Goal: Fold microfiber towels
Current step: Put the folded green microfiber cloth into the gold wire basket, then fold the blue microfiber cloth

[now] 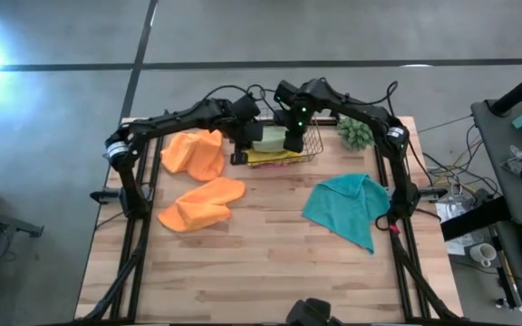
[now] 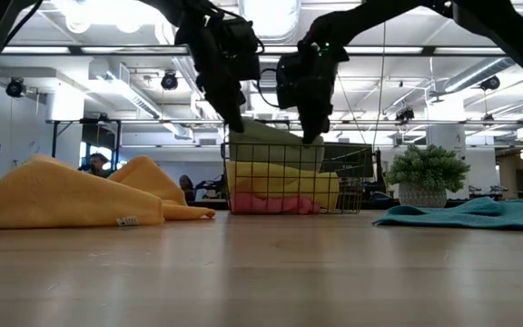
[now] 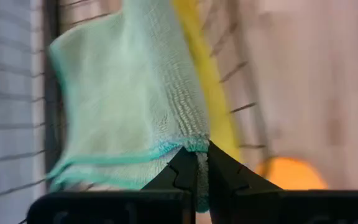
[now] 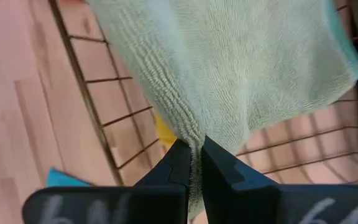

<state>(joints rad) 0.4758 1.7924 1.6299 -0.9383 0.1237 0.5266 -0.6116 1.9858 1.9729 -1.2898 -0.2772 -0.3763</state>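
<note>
Ideally, both clenched grippers, left gripper and right gripper, each pinching the soft light green microfiber towel, lower it evenly into the wire basket at the table's far edge.

Pink towel mostly hidden under yellow towel.

Light green towel atop yellow, pink in basket; orange pair left, teal right

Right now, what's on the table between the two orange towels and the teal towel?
In the high view, only bare wood lies between the orange towels and the teal towel; the wire basket sits farther back.
</note>
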